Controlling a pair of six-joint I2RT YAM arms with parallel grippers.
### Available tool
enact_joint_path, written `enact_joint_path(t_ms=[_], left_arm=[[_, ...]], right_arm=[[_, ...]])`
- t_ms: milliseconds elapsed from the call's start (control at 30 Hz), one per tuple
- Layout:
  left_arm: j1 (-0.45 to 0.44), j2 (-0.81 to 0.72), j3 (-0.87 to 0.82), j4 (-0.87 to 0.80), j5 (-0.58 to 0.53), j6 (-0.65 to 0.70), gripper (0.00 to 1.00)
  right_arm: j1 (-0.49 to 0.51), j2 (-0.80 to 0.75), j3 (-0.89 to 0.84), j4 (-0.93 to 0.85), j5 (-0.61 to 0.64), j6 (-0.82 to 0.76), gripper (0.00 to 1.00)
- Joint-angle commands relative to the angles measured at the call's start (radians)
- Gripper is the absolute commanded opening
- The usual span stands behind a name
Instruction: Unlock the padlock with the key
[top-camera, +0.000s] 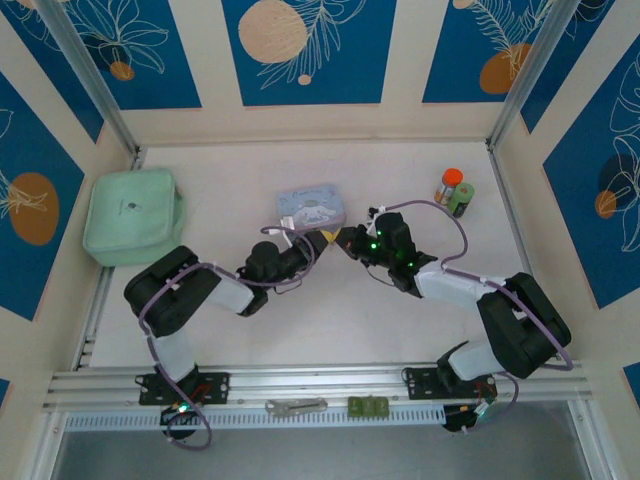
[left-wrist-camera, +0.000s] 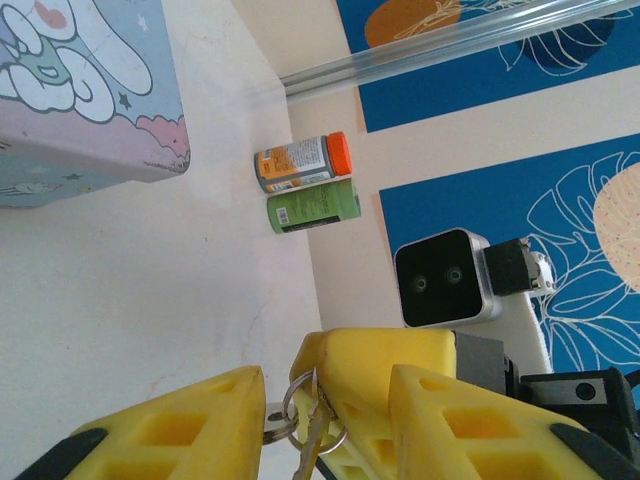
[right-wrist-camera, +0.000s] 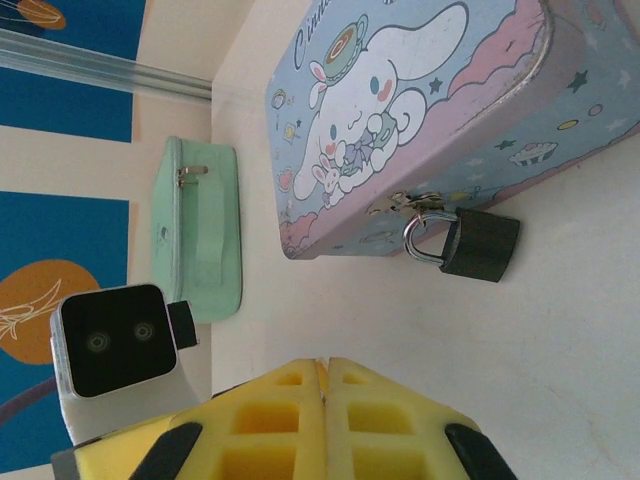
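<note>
The dark padlock (right-wrist-camera: 480, 243) hangs by its silvery shackle from the latch of the pale blue cartoon tin (right-wrist-camera: 400, 120), resting on the table beside the tin's wall. In the top view both grippers meet just in front of the tin (top-camera: 312, 208). My right gripper (right-wrist-camera: 325, 362) is shut. In the left wrist view its yellow fingers (left-wrist-camera: 385, 365) pinch the ring of the small silvery key bunch (left-wrist-camera: 308, 418), and the keys dangle below. My left gripper (left-wrist-camera: 328, 380) is open, its jaws standing either side of the right fingers and the keys. One key head lies close to the left finger.
An orange-capped bottle (top-camera: 452, 183) and a green bottle (top-camera: 462, 199) stand at the back right. A mint green pouch (top-camera: 133, 215) lies at the left. On the front rail lie a silver wrench-like tool (top-camera: 297, 406) and a small green block (top-camera: 368, 406).
</note>
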Motion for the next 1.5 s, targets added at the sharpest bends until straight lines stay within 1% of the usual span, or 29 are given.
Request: enact_joint_path(t_ms=[0,167,300,400,500,533,600,800,933,1000,1100,1133,1167,1200,1233,1300,1367,1467], left_arm=[[-0.017,0.018,0.019,0.044,-0.011,-0.010,0.36],[-0.021,0.012,0.019,0.038,-0.011,-0.010,0.26],[-0.021,0.009,0.020,0.039,-0.012,-0.019,0.20],[-0.024,0.011,0.025,0.038,-0.012,-0.030,0.19],[-0.034,0.014,0.019,0.040,-0.023,-0.043,0.25],[-0.036,0.016,0.016,0.044,-0.026,-0.046,0.26],[-0.038,0.018,0.012,0.057,-0.037,-0.052,0.25],[-0.040,0.019,0.019,0.072,-0.044,-0.059,0.19],[-0.040,0.022,0.015,0.090,-0.055,-0.062,0.10],[-0.040,0.022,0.014,0.088,-0.052,-0.061,0.00],[-0.038,0.024,0.015,0.088,-0.044,-0.055,0.00],[-0.035,0.021,0.011,0.088,-0.038,-0.049,0.00],[-0.032,0.017,0.007,0.088,-0.031,-0.042,0.00],[-0.022,0.011,0.005,0.082,-0.010,-0.028,0.00],[-0.010,0.000,0.005,0.058,0.020,-0.012,0.00],[0.011,-0.032,0.006,-0.015,0.077,0.027,0.00],[0.035,-0.071,0.020,-0.113,0.148,0.081,0.00],[0.067,-0.115,0.055,-0.245,0.265,0.145,0.00]], right_arm=[[0.011,0.003,-0.019,0.045,0.023,0.016,0.00],[0.018,0.001,-0.029,0.054,0.041,0.022,0.00],[0.042,0.002,-0.031,0.056,0.067,0.018,0.00],[0.054,-0.001,-0.047,0.083,0.097,0.034,0.00],[0.057,-0.012,-0.071,0.127,0.139,0.048,0.00],[0.059,-0.018,-0.073,0.125,0.153,0.046,0.00],[0.061,-0.032,-0.073,0.115,0.177,0.041,0.00],[0.084,-0.046,-0.083,0.095,0.215,0.043,0.00],[0.100,-0.051,-0.095,0.093,0.238,0.052,0.00],[0.103,-0.055,-0.094,0.087,0.239,0.049,0.00],[0.095,-0.061,-0.088,0.083,0.209,0.023,0.00],[0.083,-0.068,-0.084,0.078,0.180,0.000,0.06],[0.067,-0.076,-0.079,0.067,0.146,-0.026,0.16],[0.045,-0.088,-0.073,0.047,0.099,-0.058,0.31],[0.014,-0.101,-0.069,0.032,0.036,-0.098,0.42],[-0.047,-0.129,-0.081,0.014,-0.073,-0.160,0.55],[-0.113,-0.163,-0.093,-0.009,-0.190,-0.216,0.62],[-0.209,-0.208,-0.083,-0.091,-0.369,-0.326,0.62]])
